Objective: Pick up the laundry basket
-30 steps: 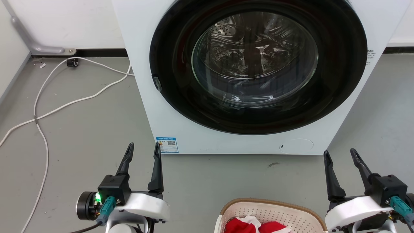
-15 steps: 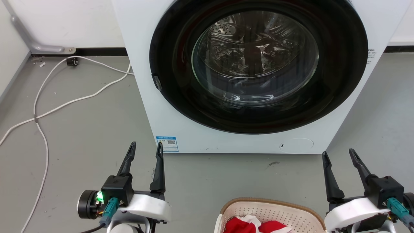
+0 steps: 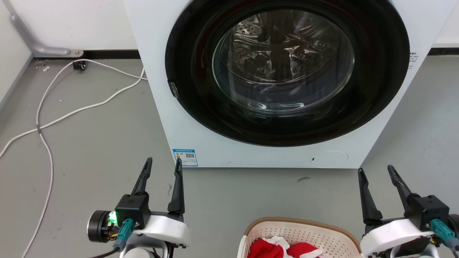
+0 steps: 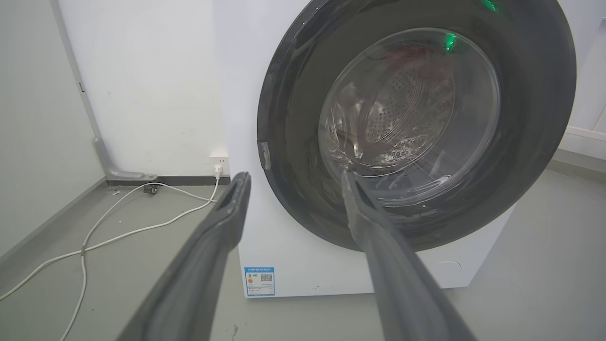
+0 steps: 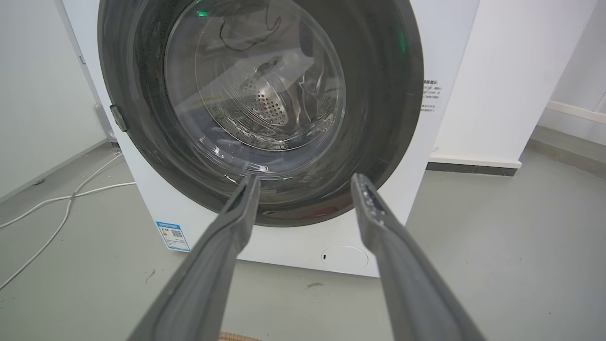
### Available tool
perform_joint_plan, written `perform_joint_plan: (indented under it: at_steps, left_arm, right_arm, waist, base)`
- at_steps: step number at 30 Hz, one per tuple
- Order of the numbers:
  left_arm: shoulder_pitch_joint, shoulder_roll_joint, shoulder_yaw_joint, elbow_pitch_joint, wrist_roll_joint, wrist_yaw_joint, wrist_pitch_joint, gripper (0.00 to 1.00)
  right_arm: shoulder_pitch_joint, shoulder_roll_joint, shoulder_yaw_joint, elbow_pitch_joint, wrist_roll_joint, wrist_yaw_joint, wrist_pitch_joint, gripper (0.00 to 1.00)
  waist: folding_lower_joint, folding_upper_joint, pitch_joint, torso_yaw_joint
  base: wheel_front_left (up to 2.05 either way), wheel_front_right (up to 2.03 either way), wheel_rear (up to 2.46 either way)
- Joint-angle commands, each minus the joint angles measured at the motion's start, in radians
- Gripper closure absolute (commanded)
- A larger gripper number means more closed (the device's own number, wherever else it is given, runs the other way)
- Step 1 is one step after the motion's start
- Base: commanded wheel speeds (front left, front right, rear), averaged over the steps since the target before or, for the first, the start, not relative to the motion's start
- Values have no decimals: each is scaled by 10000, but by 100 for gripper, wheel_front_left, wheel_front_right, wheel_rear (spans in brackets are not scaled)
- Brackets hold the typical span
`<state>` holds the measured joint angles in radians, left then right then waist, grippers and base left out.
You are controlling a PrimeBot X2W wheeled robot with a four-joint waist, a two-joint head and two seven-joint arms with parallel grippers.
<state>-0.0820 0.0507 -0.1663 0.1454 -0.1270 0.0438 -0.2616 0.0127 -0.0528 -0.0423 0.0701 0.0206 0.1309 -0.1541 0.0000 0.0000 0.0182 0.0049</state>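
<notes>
Black fingers spread wide, holding nothing

Both sets of jaws are open and empty: the left gripper (image 3: 163, 160) and the right gripper (image 3: 374, 168) hang over the grey floor (image 3: 107, 150) and point at the white washer (image 3: 186, 107). The laundry basket (image 3: 301, 220) sits on the floor between them, closer to the right gripper, and nothing touches it. Red and white clothes (image 3: 265, 249) lie inside it. A white cable (image 3: 71, 114) lies on the floor left of the washer
</notes>
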Motion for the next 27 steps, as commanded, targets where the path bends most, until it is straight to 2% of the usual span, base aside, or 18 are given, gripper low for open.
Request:
perform_joint_plan:
  at_steps: [1,14,27]
  left_arm:
    - [-103,-10,-32,19,46,-62,-50,0]
    - [-744,-7,-513,748,-103,-161,-40,0]
    - [-1818,-2,-1141,2311,-354,-255,-40,0]
  right_arm:
    - [-72,48,-25,30,52,-3,-28,0]
    - [-399,47,-476,323,187,-3,70,0]
    - [-846,42,-721,1138,542,-3,-137,0]
  waist:
    - [0,0,17,4]
    - [0,0,947,-298]
    - [0,0,2424,-1171]
  base:
    - [0,0,0]
    - [0,0,0]
    - [0,0,0]
